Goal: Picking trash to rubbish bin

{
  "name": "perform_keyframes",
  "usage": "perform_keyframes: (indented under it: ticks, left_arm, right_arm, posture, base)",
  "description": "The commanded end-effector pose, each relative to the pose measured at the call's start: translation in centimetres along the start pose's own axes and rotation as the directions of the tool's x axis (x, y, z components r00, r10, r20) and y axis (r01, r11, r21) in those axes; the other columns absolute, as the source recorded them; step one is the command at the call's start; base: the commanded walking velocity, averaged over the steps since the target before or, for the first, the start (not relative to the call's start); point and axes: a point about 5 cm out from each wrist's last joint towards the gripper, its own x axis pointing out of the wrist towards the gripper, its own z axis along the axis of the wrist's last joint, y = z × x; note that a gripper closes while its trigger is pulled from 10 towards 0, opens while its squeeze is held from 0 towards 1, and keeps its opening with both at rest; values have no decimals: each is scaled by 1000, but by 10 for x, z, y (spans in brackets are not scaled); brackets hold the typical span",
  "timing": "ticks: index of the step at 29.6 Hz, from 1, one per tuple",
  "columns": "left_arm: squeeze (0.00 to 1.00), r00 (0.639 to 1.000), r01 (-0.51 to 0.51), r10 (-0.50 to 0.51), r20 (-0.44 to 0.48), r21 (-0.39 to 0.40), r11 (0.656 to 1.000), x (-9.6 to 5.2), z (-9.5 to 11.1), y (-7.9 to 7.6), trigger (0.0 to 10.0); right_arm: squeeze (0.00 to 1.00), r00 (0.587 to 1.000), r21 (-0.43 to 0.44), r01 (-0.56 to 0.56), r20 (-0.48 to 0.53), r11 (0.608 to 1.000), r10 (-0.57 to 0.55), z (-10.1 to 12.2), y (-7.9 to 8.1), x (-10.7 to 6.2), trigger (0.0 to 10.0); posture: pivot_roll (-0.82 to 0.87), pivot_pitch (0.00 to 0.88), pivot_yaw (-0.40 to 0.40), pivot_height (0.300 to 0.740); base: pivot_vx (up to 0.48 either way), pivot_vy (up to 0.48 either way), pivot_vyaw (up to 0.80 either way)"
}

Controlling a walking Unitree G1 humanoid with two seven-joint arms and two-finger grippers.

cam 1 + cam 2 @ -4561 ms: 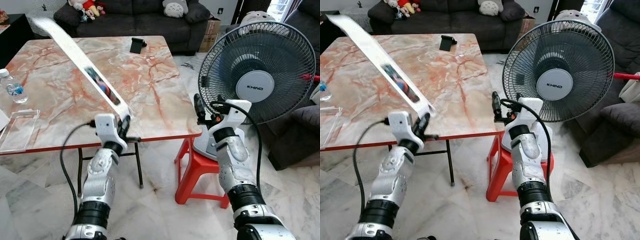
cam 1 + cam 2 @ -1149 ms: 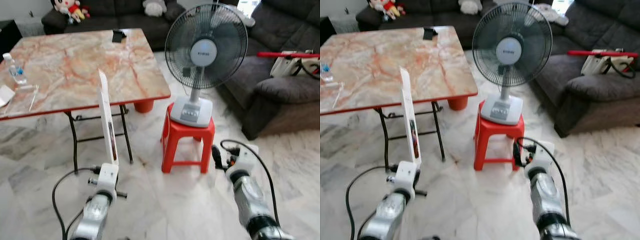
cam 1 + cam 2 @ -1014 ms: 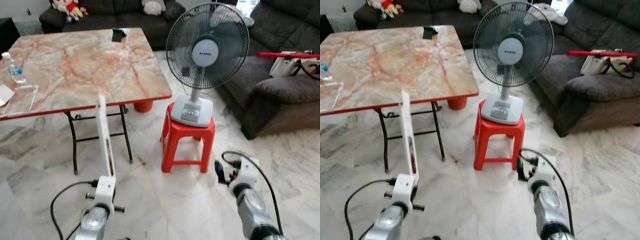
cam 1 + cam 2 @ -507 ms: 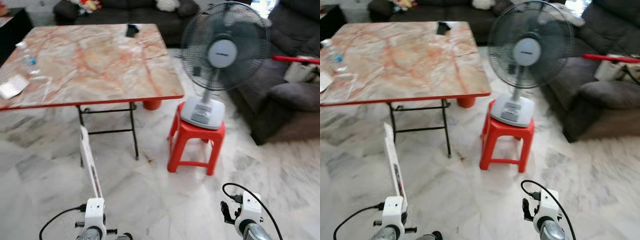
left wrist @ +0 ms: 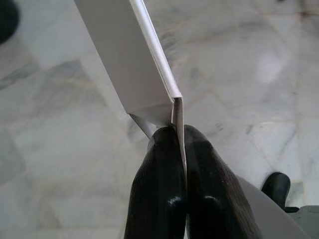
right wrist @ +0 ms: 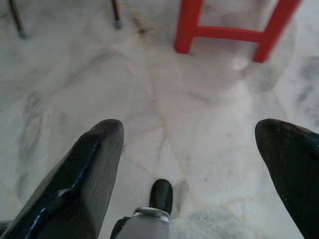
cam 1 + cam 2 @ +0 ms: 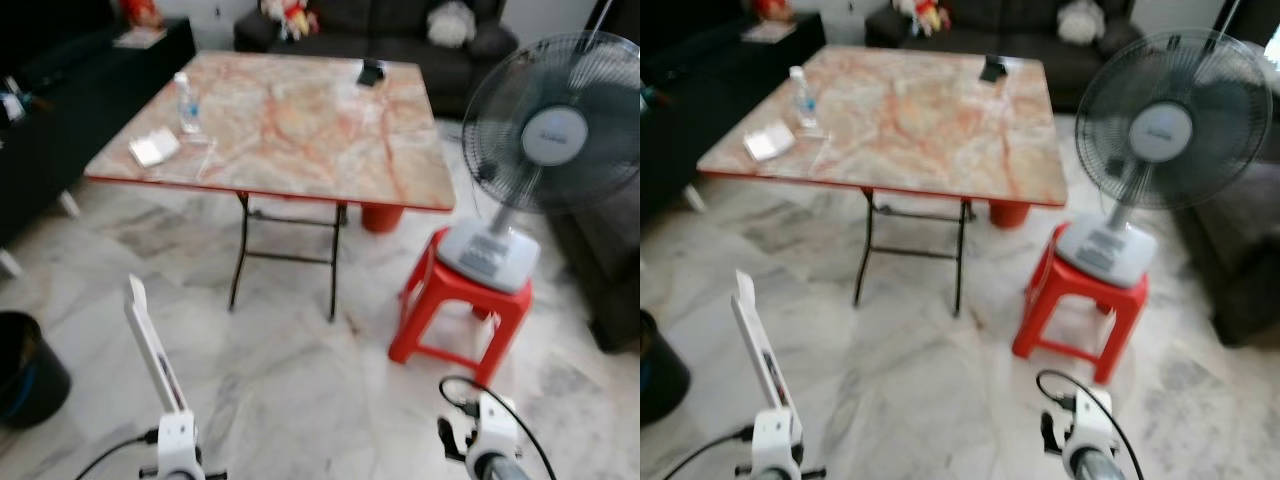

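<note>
We have the long white carton [image 7: 152, 345] pinched tight in our left end effector [image 5: 178, 137], slanting out forward over the floor (right end effector [image 6: 189, 149] wide open, empty), so dropping it in the black bin [image 7: 28, 368] remains.

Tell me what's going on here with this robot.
The robot stands on the marble floor, facing a table and a fan on a red stool. Its left claw is shut on the end of a long white box, holding it slanting out forward. A black bin sits on the floor to its left, and the box is not in it yet. The right claw is open and holds nothing, low over the floor.
</note>
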Motion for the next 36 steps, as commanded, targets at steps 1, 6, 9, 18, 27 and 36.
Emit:
perform_keyframes:
  ticks: [1,6,9,18,27,36]
  left_arm:
    - [0,1000,0,0,-6,7,1000,-1,-3,-1,10000]
    - [0,1000,21,-21,-8,28,999,-2,-5,-4,10000]
    - [0,1000,28,-27,-10,46,999,-2,-6,-6,10000]
    - [0,999,34,-33,-8,36,999,-2,-7,-6,10000]
    - [0,999,40,-40,-8,26,999,-3,-9,-8,10000]
    - [0,999,50,-49,-10,33,998,-4,-11,-10,10000]
  right_arm:
    - [0,1000,0,7,6,1000,-7,2,-2,0,10000]
    - [0,1000,2,14,4,1000,-14,1,-5,0,10000]
    - [0,1000,6,19,5,1000,-19,1,-5,0,10000]
    - [0,1000,11,19,6,1000,-19,2,-6,-1,10000]
    - [0,1000,18,24,9,1000,-25,2,-8,-1,10000]
    - [0,1000,21,24,12,1000,-24,3,-9,-1,10000]
  posture:
    - [-13,48,-31,740]
    - [-14,41,-33,740]
    - [-10,33,-34,740]
    - [-11,31,-37,740]
    - [-12,44,-41,740]
    - [-16,53,-47,740]
  base:
    - [0,0,800]
    - [0,0,800]
    - [0,0,800]
    - [0,0,800]
    - [0,0,800]
    - [0,0,800]
